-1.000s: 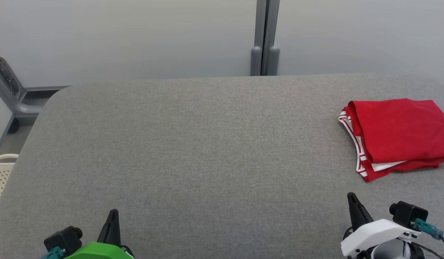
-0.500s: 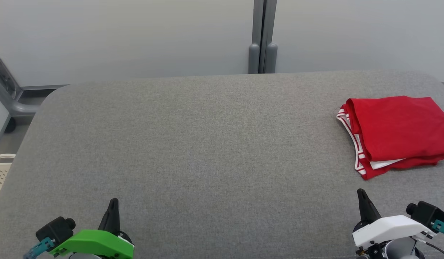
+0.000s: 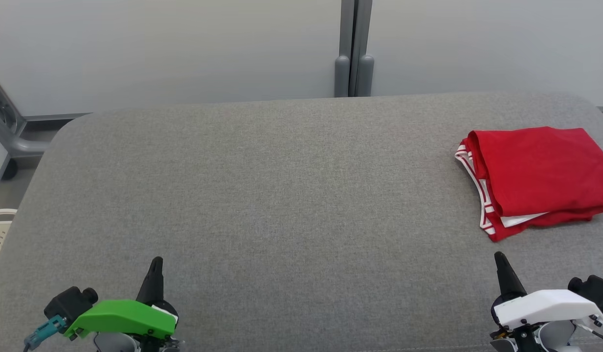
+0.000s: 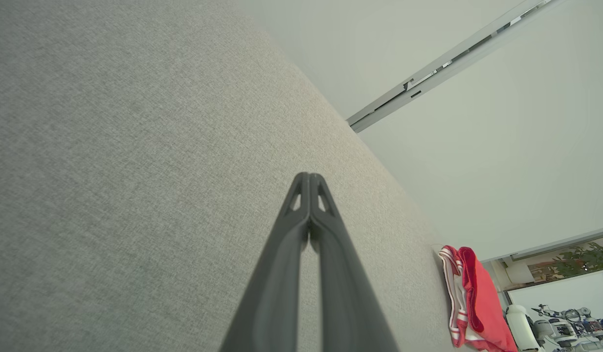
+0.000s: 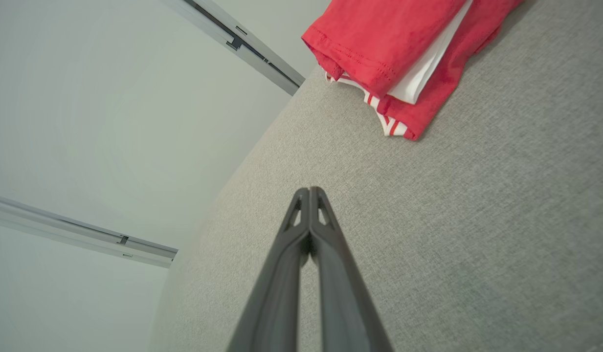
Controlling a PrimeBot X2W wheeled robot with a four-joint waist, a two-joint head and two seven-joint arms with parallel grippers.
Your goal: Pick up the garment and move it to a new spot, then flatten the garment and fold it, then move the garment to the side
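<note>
With the left gripper (image 3: pixel 156 266) and right gripper (image 3: pixel 501 261) both pinched together and empty at the grey table's (image 3: pixel 281 195) near edge, the folded red garment (image 3: pixel 541 171) lies at the table's right edge, where a careless nudge could tip it off.

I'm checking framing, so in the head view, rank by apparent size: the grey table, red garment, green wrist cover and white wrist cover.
1. Grey table
2. Red garment, cut off at the right edge
3. Green wrist cover and white wrist cover: about alike, both nearest the camera, so unranked.
</note>
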